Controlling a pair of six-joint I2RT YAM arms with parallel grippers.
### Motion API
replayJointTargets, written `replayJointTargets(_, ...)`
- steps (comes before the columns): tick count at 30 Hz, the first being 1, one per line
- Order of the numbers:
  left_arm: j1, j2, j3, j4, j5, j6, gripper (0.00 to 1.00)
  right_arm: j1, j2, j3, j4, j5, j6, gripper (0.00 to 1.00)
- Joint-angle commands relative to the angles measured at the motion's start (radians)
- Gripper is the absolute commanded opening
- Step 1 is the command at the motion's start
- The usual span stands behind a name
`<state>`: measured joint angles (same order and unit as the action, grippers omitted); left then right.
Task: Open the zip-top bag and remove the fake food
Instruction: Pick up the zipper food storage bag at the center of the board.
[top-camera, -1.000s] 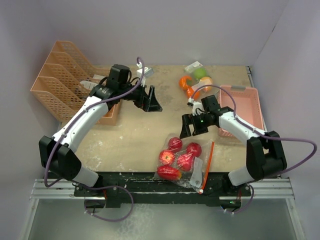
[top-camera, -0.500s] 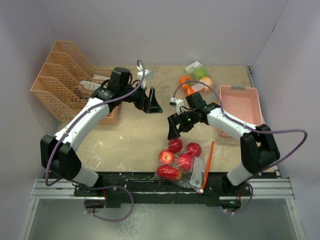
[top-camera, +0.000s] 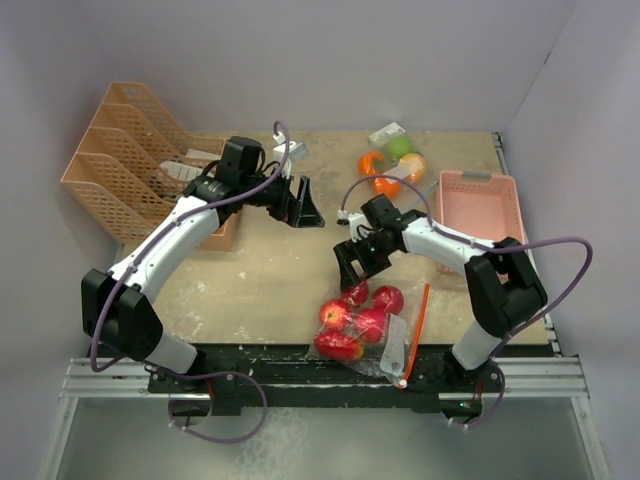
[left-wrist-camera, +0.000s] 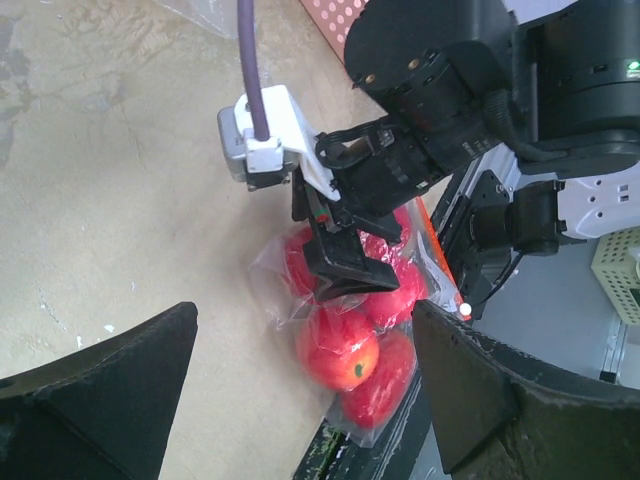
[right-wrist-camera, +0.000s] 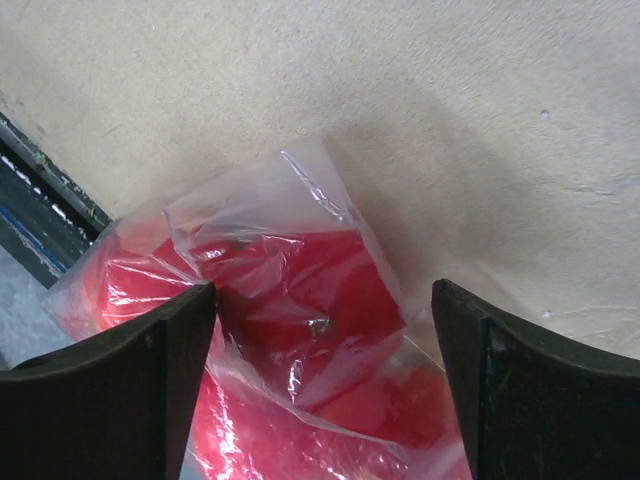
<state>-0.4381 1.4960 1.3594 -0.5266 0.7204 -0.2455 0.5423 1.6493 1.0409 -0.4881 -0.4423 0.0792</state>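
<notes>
Within the last second the right tool (top-camera: 352, 272) has been swung from beside the pink basket (top-camera: 478, 180) to just over the far end of the zip-top bag (top-camera: 398, 338); its jaws are spread wide over the plastic, nothing gripped; the left tool (top-camera: 303, 203), likewise wide and empty, is held mid-bench, hardly shifted; the red apples (top-camera: 337, 315) are all seen inside the bag at the near bench edge, so opening is judged barely begun; oranges (top-camera: 378, 170) and a green apple (top-camera: 402, 147) are seen at the far side.
</notes>
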Motion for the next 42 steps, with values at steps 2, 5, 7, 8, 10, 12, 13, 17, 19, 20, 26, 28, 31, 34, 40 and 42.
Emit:
replayJointTargets(2,0.009,-0.040,-0.028,0.057,0.004,-0.031,0.91,0.014,0.041,0.006,-0.032,-0.003,0.023,0.74)
replayJointTargets(5,0.009,-0.053,-0.039,0.053,-0.002,-0.031,0.91,0.013,0.046,0.002,-0.025,-0.006,0.022,0.51)
replayJointTargets(7,0.009,-0.056,-0.039,0.044,-0.007,-0.026,0.91,0.015,0.049,0.008,-0.026,0.000,0.022,0.35)
replayJointTargets(8,0.009,-0.058,-0.039,0.040,-0.010,-0.025,0.91,0.014,0.052,0.014,-0.027,0.001,0.022,0.28)
replayJointTargets(10,0.009,-0.059,-0.039,0.036,-0.012,-0.023,0.91,0.014,0.056,0.031,-0.033,0.007,0.024,0.10)
replayJointTargets(12,0.008,-0.060,-0.039,0.034,-0.010,-0.023,0.91,0.014,0.063,0.057,-0.038,0.020,0.025,0.00)
replayJointTargets(13,0.009,-0.060,-0.039,0.034,-0.010,-0.023,0.91,0.015,0.067,0.071,-0.041,0.024,0.024,0.00)
replayJointTargets(17,0.009,-0.055,-0.036,0.034,-0.013,-0.022,0.91,0.010,0.079,0.142,-0.042,0.068,0.034,0.00)
replayJointTargets(19,0.009,-0.050,-0.032,0.034,-0.013,-0.023,0.91,0.002,0.079,0.203,-0.043,0.093,0.046,0.00)
replayJointTargets(20,0.009,-0.049,-0.030,0.037,-0.014,-0.023,0.91,-0.006,0.082,0.233,-0.043,0.100,0.052,0.00)
replayJointTargets(26,0.008,-0.036,-0.026,0.045,-0.019,-0.030,0.91,-0.072,0.135,0.443,-0.061,0.101,0.088,0.00)
replayJointTargets(28,0.009,-0.037,-0.029,0.045,-0.024,-0.033,0.91,-0.099,0.162,0.506,-0.057,0.096,0.110,0.00)
replayJointTargets(31,0.009,-0.043,-0.036,0.045,-0.034,-0.035,0.91,-0.135,0.198,0.583,-0.047,0.111,0.135,0.00)
replayJointTargets(34,0.007,-0.045,-0.050,0.049,-0.038,-0.045,0.92,-0.156,0.208,0.631,-0.029,0.191,0.148,0.35)
replayJointTargets(40,-0.008,-0.054,-0.129,0.138,-0.079,-0.118,0.93,-0.165,0.128,0.590,0.025,0.335,0.144,0.88)
replayJointTargets(42,-0.013,-0.058,-0.161,0.178,-0.104,-0.154,0.93,-0.180,0.091,0.540,0.030,0.354,0.168,0.91)
